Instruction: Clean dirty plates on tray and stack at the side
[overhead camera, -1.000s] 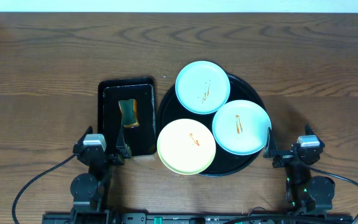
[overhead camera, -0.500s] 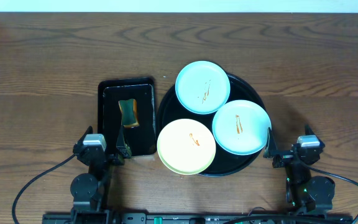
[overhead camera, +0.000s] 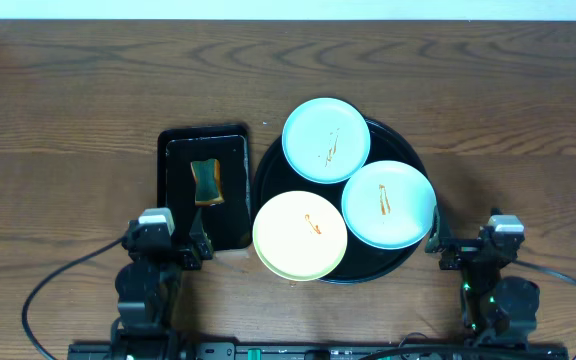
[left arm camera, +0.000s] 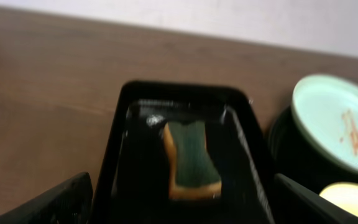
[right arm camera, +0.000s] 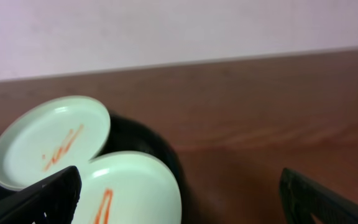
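Three plates lie on the round black tray (overhead camera: 411, 152): a mint-blue plate (overhead camera: 326, 140) at the back, a second mint-blue one (overhead camera: 388, 204) on the right, and a pale yellow plate (overhead camera: 300, 236) at the front left. All carry thin orange smears. My left gripper (overhead camera: 166, 245) stands open near the front edge, just short of the rectangular tray. My right gripper (overhead camera: 473, 246) is open too, to the right of the round tray, with the near mint-blue plate (right arm camera: 135, 186) beside its left finger. Neither holds anything.
A small rectangular black tray (overhead camera: 176, 170) sits left of the round tray with a green and orange sponge (overhead camera: 206, 182) in it. That sponge (left arm camera: 191, 158) lies straight ahead of my left gripper (left arm camera: 182, 208). Brown wood tabletop (overhead camera: 528, 130) surrounds both trays.
Both grippers have turned slightly and stayed open. The plates, trays and sponge have not moved.
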`<state>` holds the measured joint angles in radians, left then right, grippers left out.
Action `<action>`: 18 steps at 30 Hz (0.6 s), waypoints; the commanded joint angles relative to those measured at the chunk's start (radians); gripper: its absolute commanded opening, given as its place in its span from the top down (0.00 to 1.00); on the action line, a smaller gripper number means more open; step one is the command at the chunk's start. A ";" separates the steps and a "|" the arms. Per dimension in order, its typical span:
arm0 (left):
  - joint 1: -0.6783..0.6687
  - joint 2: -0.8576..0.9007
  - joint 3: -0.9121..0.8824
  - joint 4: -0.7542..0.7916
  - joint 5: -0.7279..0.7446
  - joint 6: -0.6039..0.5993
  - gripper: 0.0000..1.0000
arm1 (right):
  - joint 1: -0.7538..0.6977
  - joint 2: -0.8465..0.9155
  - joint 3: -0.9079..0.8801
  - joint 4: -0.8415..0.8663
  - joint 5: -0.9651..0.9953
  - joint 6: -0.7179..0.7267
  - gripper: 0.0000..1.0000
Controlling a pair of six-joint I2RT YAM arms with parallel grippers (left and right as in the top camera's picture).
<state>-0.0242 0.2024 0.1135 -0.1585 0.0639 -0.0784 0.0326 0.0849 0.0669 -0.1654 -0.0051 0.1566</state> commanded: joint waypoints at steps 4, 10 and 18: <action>0.001 0.223 0.196 -0.053 -0.002 -0.009 0.09 | -0.006 0.214 0.179 -0.069 0.025 0.031 0.01; 0.001 0.441 0.369 -0.172 -0.001 -0.009 0.10 | -0.006 0.509 0.396 -0.207 0.000 0.030 0.01; 0.001 0.676 0.600 -0.410 0.006 -0.009 0.09 | -0.006 0.898 0.715 -0.461 -0.108 0.021 0.01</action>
<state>-0.0242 0.8249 0.6346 -0.5270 0.0654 -0.0788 0.0326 0.9012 0.7002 -0.5919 -0.0685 0.1761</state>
